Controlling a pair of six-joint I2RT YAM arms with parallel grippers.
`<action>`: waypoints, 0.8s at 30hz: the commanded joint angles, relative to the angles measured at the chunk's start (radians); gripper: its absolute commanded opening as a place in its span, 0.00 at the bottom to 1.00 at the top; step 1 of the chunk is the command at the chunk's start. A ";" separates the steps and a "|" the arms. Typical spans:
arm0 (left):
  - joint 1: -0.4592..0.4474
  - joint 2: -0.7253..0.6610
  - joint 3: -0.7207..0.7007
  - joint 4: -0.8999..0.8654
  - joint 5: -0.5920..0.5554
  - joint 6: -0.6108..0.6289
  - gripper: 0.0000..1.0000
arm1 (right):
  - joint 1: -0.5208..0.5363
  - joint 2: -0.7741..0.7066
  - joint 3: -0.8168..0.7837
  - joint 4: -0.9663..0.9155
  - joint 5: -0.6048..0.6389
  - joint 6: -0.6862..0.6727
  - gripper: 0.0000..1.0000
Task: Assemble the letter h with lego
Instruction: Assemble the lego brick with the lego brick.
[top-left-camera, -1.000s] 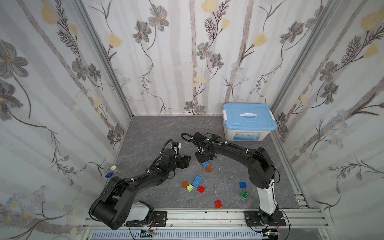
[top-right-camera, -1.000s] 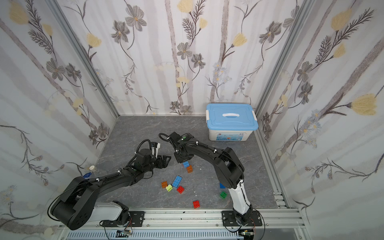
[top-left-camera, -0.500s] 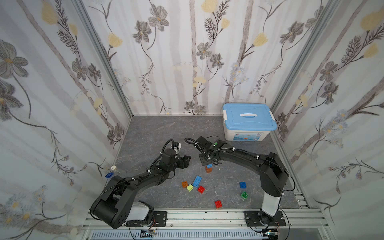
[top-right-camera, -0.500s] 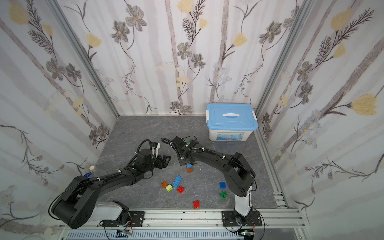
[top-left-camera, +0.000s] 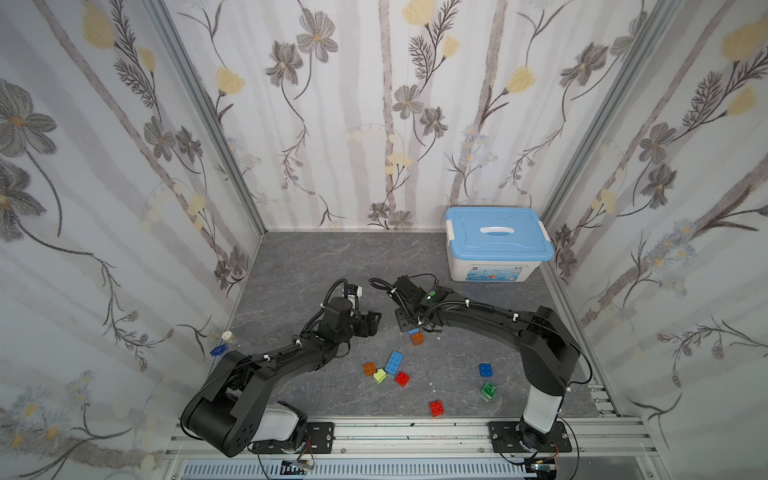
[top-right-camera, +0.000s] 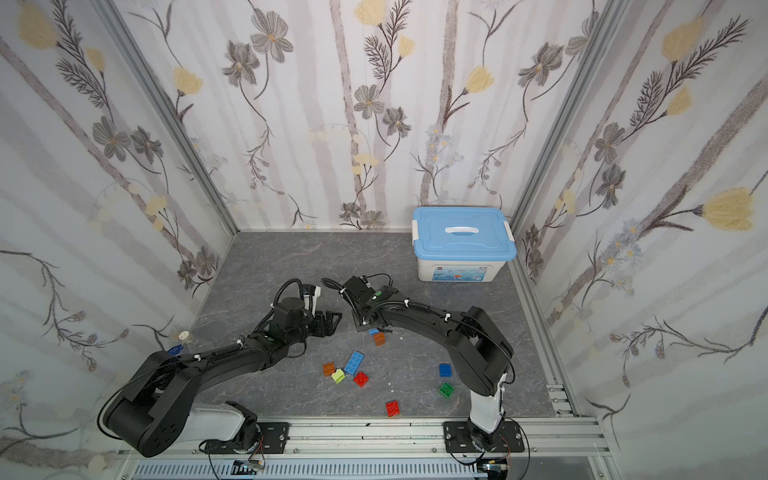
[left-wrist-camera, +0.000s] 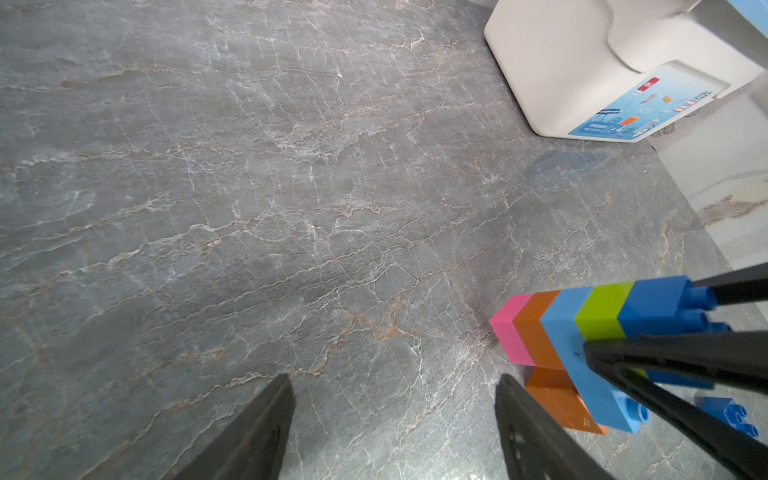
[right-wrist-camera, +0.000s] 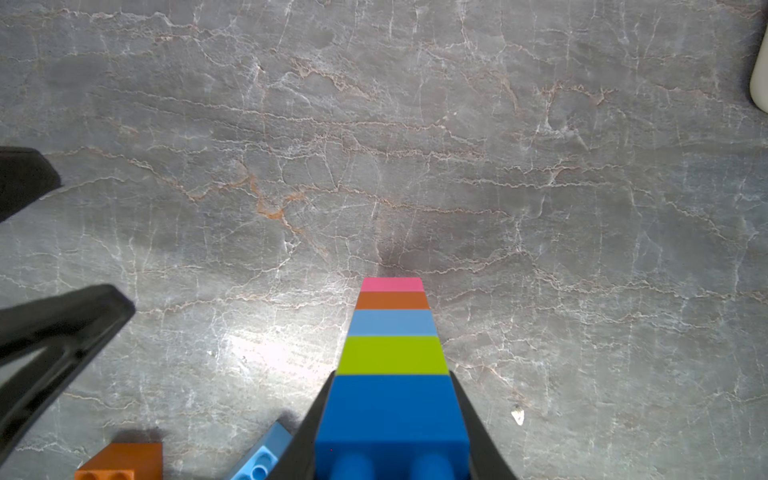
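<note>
In both top views the light is bright, even and diffuse. The worktop (top-left-camera: 332, 257) carries only faint, soft shadows right beneath the arms (top-left-camera: 291, 357), so the light falls from above. The wide lens makes the walls (top-left-camera: 374, 124) fan outward toward the frame edges, and detail stays sharp.

In the right wrist view a white glare patch sits on the worktop beside the brick stack (right-wrist-camera: 392, 353), with a soft dark shadow past its pink end.

In the left wrist view the left pincer (left-wrist-camera: 392, 384) has soft-edged, out-of-focus fingers (left-wrist-camera: 257, 432), and the white box (left-wrist-camera: 552, 62) looks nearly washed out.
</note>
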 joint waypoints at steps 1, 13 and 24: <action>0.001 0.004 0.006 0.028 0.005 0.000 0.79 | 0.000 0.005 -0.003 0.016 0.016 -0.007 0.34; 0.001 0.000 0.007 0.028 0.011 -0.002 0.79 | 0.000 0.007 -0.006 -0.014 0.022 -0.034 0.33; 0.001 0.003 0.006 0.029 0.010 -0.003 0.79 | -0.013 0.002 -0.020 -0.009 0.030 -0.052 0.33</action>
